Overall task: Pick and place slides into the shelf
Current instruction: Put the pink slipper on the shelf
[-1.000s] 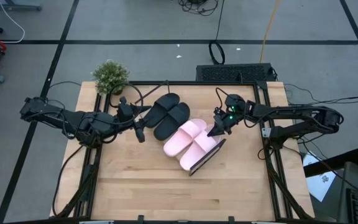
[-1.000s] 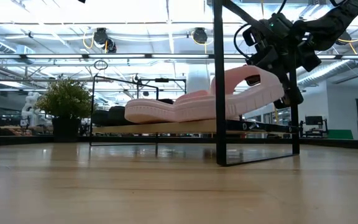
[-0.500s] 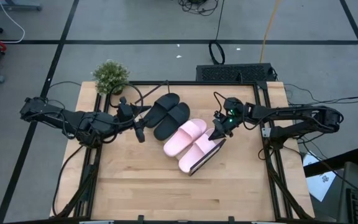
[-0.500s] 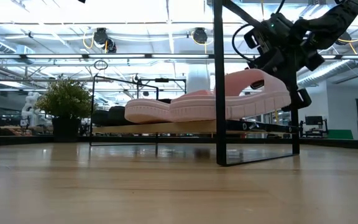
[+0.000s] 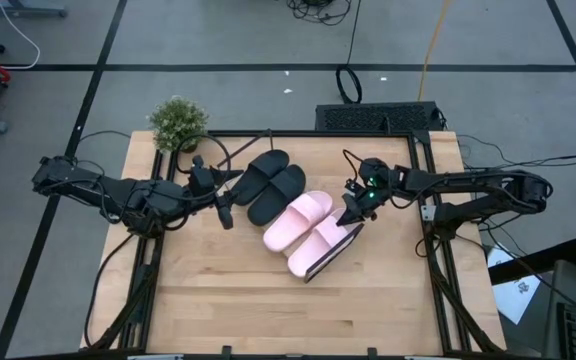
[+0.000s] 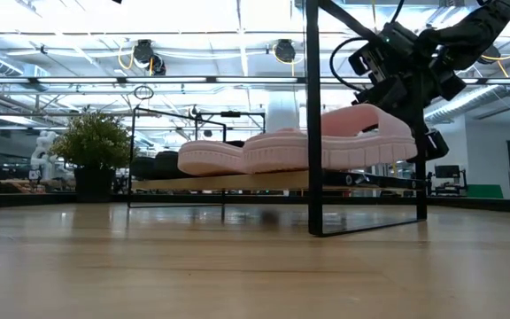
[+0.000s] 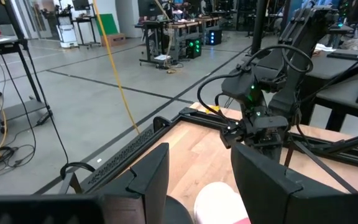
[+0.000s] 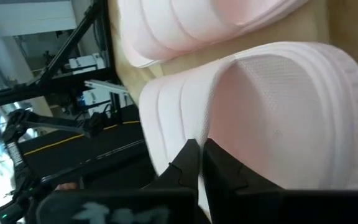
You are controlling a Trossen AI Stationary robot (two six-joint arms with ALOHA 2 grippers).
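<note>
Two pale pink slides [image 5: 306, 228] lie side by side on the shelf [image 6: 237, 182], with the black pair [image 5: 273, 185] beside them toward the far left. My right gripper [image 5: 351, 214], shut, is at the right-hand end of the nearer pink slide [image 6: 343, 146], close to the shelf's black wire frame [image 6: 312, 133]. My left gripper [image 5: 226, 212] hovers open and empty left of the black pair; the left wrist view looks between its two fingers [image 7: 197, 180] at the right arm. My right gripper's shut fingertips [image 8: 191, 149] are at the edge of the nearer pink slide's strap. They come slanting down from the table's right. The slide lies nearly level on the shelf. Whether any of the strap is pinched between them does not show.
A small potted plant [image 5: 178, 122] stands at the table's far left corner. A black frame [image 5: 423, 190] runs around the wooden tabletop. The near half of the tabletop [image 5: 268, 310] is bare wood.
My right gripper has tipped and sunk a little. The end of the pink slide at the gripper, raised a second ago, has come down so that the slide lies almost level on the shelf; its other end stayed in place.
</note>
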